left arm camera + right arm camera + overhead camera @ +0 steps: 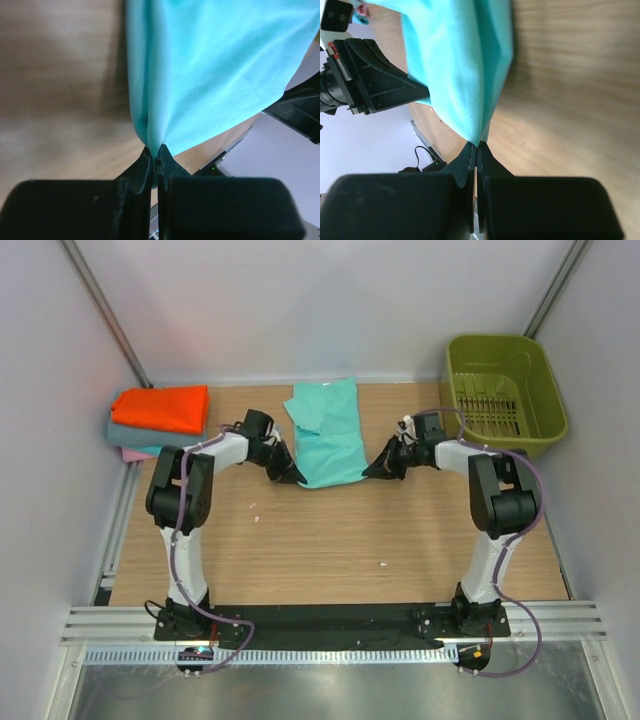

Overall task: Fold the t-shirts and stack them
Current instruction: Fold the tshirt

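A mint-green t-shirt lies folded lengthwise at the table's back middle. My left gripper is shut on its near left corner; the left wrist view shows the cloth pinched between the fingertips. My right gripper is shut on its near right corner; the right wrist view shows the cloth pinched at the tips. A stack of folded shirts sits at the back left: orange on top, grey-teal below, pink at the bottom.
An olive-green plastic basket stands at the back right corner. White walls close in the wooden table on three sides. Both arm bases sit at the near edge.
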`<state>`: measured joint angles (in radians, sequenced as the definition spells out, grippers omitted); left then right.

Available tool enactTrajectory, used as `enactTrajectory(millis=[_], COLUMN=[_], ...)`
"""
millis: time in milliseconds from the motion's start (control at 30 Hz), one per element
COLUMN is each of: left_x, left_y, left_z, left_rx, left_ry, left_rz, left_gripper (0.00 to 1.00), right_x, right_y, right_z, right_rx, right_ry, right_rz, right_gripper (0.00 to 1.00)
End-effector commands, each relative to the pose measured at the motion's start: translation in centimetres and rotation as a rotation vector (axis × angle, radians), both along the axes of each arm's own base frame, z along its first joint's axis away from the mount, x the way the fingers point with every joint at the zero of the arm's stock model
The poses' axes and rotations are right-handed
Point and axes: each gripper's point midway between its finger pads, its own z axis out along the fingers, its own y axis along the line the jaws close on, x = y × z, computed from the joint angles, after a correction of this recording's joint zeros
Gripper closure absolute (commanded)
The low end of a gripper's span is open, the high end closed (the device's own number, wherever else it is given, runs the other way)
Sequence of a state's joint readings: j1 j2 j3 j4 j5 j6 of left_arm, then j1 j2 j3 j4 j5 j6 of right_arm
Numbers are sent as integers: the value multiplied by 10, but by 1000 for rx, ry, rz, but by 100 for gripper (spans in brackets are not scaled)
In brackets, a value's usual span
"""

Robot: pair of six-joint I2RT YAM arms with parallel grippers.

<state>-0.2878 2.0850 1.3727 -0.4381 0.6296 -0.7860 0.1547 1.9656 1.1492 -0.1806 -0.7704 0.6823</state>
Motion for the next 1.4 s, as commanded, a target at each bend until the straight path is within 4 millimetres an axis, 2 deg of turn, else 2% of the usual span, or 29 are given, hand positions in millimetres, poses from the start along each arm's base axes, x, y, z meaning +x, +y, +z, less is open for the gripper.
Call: enactTrajectory(millis=[0, 33, 67, 133, 167, 200, 333, 500, 600, 700, 733, 767, 800, 833, 867, 900, 933, 967, 1000, 1033, 1067, 1100, 1133, 1167, 1233, 1267, 1300, 1333, 1367], left_x=[-5, -9, -16, -25, -30, -34, -49, -65, -66, -51, -38, -25, -15, 9, 29, 48, 69, 98, 125, 144, 164, 184, 192, 195, 191, 186, 178, 172, 167], left_y=[-14, -15, -15, -17, -16, -17, -19, -15, -15, -16, -19, -17, -17, -20, -16, -13, -11, -6, -3, 2, 4, 15, 20, 22, 23, 26, 27, 27, 28], left_z=[67, 71, 73, 90, 91, 101, 111, 93, 90, 100, 117, 121, 128, 155, 151, 151, 161, 189, 168, 169, 186, 162, 157, 158, 157, 153, 142, 145, 138], left_rx=[-78, -82, -84, -100, -98, -105, -109, -94, -92, -100, -114, -109, -108, -126, -117, -97, -87, -82, -26, 13, 46, 165, 214, 239, 261, 273, 279, 269, 273], left_ry=[-134, -139, -136, -166, -165, -188, -207, -147, -135, -160, -206, -228, -249, -331, -334, -373, -426, -530, -578, -635, -727, -751, -760, -777, -785, -762, -730, -727, -700], left_rz=[-32, -36, -38, -48, -50, -55, -70, -63, -60, -51, -49, -39, -33, -28, -9, 0, 12, 31, 9, 14, 17, 36, 41, 34, 10, 7, -3, -13, -22], left_gripper=[100, 100, 100, 100, 100, 100, 100, 100, 100, 100, 100, 100, 100, 100, 100, 100, 100, 95, 86, 75, 45, 32, 25, 20, 18, 16, 16, 16, 16], right_x=[-7, -11, -16, -29, -34, -40, -55, -58, -53, -36, -28, -10, 2, 17, 42, 61, 80, 111, 133, 151, 177, 184, 188, 186, 177, 167, 161, 154, 148], right_y=[-3, -3, -4, -5, -6, -7, -9, -12, -11, -8, -6, -4, -1, 1, 5, 7, 9, 13, 16, 17, 17, 17, 16, 17, 17, 18, 17, 19, 19], right_z=[51, 62, 67, 76, 78, 77, 86, 83, 83, 95, 102, 123, 133, 130, 158, 169, 173, 177, 179, 179, 175, 176, 175, 171, 169, 154, 157, 154, 141], right_rx=[27, 31, 35, 34, 34, 30, 27, 17, 14, 20, 24, 34, 44, 53, 68, 75, 79, 93, 103, 89, 69, 69, 71, 75, 94, 101, 109, 122, 123], right_ry=[-104, -126, -130, -131, -132, -129, -139, -143, -148, -183, -204, -263, -298, -299, -386, -440, -467, -511, -581, -617, -659, -682, -690, -681, -662, -621, -627, -611, -581], right_rz=[9, 10, 14, 18, 21, 28, 37, 23, 27, 31, 36, 37, 40, 43, 42, 40, 31, 30, 38, 36, 17, 19, 20, 24, 33, 43, 48, 63, 66], right_gripper=[99, 99, 99, 98, 99, 99, 98, 98, 99, 99, 99, 98, 99, 98, 98, 99, 99, 99, 96, 75, 64, 52, 40, 38, 36, 36, 36, 36, 37])
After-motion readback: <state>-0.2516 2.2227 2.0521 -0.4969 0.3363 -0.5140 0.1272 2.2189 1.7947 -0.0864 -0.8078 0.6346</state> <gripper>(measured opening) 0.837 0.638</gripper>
